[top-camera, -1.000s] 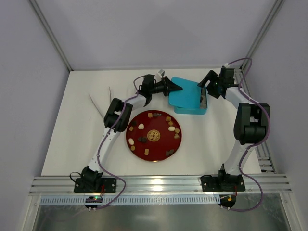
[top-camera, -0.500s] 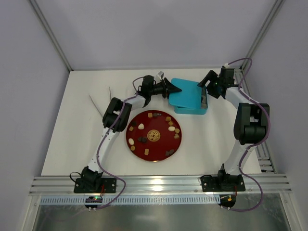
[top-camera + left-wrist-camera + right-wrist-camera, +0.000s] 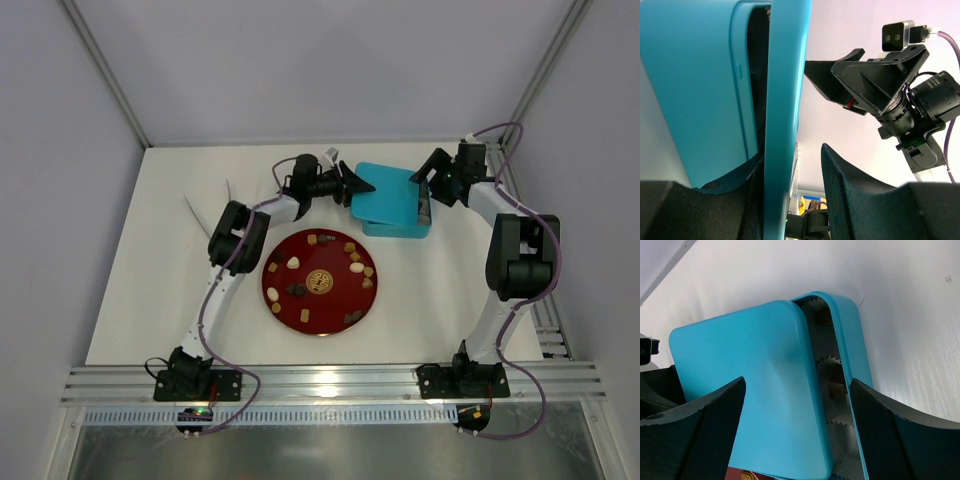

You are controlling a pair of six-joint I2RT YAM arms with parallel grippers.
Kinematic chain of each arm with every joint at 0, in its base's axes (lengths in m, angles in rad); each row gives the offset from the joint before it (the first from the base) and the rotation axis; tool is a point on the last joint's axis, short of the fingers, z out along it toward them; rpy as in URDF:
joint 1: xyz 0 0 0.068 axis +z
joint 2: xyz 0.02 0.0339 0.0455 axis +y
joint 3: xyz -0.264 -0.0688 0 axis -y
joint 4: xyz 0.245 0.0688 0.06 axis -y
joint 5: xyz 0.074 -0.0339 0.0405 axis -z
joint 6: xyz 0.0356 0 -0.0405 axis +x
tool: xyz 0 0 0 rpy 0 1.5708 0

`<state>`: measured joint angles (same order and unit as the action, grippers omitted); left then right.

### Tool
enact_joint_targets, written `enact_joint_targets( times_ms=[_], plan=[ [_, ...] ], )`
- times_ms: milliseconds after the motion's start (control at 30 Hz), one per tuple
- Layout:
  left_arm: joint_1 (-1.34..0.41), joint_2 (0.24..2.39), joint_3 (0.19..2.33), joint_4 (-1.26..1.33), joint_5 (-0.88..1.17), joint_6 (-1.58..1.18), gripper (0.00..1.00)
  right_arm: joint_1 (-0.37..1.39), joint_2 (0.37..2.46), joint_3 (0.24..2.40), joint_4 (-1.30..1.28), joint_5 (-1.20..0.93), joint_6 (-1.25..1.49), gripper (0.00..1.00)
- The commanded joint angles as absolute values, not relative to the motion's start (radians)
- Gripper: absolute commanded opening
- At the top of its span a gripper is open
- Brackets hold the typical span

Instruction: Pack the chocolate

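- Likely step, judging by the layout: getting the lid (image 3: 755, 380) onto the teal box (image 3: 392, 208) to close it after packing.
- At the box's left edge, the left end effector (image 3: 365, 184): released, straddling the lid's rim with a gap showing on one side, gripping nothing.
- At the box's right end, the right end effector (image 3: 427, 192): spread wide, pinching nothing visible; contact with the box impossible to tell.
- The chocolate (image 3: 294, 263): mostly scattered on the red plate (image 3: 330, 322) just on the near side of the box, toward the arm bases; a few brownish pieces apparently in the paper cups (image 3: 827, 367) inside the box, glimpsed through the slot beside the skewed lid.
- Let go of the lid's rim before backing away; avoid a one-sided pinch on so thin an edge, prone to slipping.
- Brace the box from its right end to stop it sliding on the counter (image 3: 150, 300).
- Press the lid down onto the box, not across it, to spare the cups and pieces inside.
- Set the lid down on top of the box, well apart from the plate.
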<state>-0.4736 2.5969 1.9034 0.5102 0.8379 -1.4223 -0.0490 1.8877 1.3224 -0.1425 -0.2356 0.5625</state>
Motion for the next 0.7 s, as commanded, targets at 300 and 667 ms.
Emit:
enact_joint_targets(
  times_ms=[300, 667],
  plan=[
    [-0.445, 2.507, 1.850, 0.491, 0.868, -1.376, 0.43, -0.049, 1.899, 1.305, -0.098, -0.239, 0.569, 0.84],
    [-0.431, 2.476, 1.824, 0.425, 0.874, -1.322, 0.42, -0.049, 1.896, 1.298, -0.094, -0.244, 0.569, 0.84]
  ],
)
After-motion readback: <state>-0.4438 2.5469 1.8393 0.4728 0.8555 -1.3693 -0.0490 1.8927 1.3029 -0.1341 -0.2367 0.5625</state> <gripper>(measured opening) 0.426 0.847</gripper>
